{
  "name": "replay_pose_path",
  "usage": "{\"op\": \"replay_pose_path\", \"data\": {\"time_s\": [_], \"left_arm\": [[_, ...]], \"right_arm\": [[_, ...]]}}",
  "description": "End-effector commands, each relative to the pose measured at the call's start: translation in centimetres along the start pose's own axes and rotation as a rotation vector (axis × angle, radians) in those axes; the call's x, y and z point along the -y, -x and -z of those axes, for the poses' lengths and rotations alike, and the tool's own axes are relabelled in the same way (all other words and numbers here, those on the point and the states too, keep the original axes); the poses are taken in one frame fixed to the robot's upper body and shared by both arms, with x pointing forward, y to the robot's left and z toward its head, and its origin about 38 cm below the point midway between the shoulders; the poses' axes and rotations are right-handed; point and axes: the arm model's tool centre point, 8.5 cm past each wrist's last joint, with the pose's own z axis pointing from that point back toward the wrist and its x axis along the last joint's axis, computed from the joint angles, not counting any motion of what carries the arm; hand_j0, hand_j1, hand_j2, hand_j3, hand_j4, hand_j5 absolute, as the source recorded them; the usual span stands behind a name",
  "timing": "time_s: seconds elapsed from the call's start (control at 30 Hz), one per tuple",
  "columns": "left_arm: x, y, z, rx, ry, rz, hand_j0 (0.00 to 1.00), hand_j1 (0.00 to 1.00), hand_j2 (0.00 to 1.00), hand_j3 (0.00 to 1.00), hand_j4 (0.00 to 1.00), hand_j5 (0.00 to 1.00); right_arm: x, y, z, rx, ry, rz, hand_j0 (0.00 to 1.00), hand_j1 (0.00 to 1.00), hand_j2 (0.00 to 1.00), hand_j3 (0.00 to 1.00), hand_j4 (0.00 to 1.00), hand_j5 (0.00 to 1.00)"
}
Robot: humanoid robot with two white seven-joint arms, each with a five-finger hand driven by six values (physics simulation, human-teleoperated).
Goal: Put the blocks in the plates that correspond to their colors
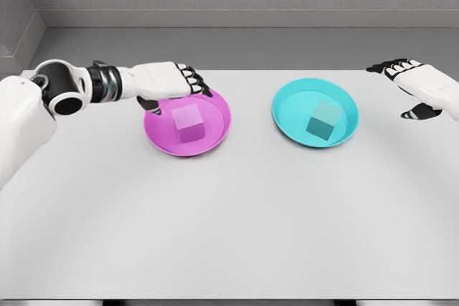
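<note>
While both robot hands hover open, left robot hand (172, 80) overlapping magenta plate (215, 109), magenta block (188, 122) inside.

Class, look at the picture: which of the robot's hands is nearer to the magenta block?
Left. The left hand hovers over the magenta plate's back-left rim, just beside the magenta block. The right hand is far off, beyond the cyan plate.

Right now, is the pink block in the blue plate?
No, the pink block sits in the pink plate; the blue plate holds the blue block.
</note>
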Motion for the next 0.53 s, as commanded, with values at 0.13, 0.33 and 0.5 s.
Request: {"op": "replay_pose_path", "data": {"time_s": [0.13, 0.33, 0.5], "left_arm": [[1.5, 4.9, -7.8, -0.124, -0.044, -0.121, 1.00, 1.00, 1.00, 1.00, 1.00, 1.00], [5.1, 8.0, -16.4, -0.273, -0.049, -0.218, 1.00, 1.00, 1.00, 1.00, 1.00, 1.00], [5.7, 9.0, -19.4, -0.335, -0.028, -0.217, 1.00, 1.00, 1.00, 1.00, 1.00, 1.00]], "right_arm": [[0.1, 0.2, -0.1, -0.004, 0.004, 0.004, 1.00, 1.00, 1.00, 1.00, 1.00, 1.00], [0.0, 0.1, -0.1, -0.003, 0.000, 0.005, 1.00, 1.00, 1.00, 1.00, 1.00, 1.00], [0.0, 0.1, 0.0, -0.002, 0.000, 0.006, 1.00, 1.00, 1.00, 1.00, 1.00, 1.00]]}}
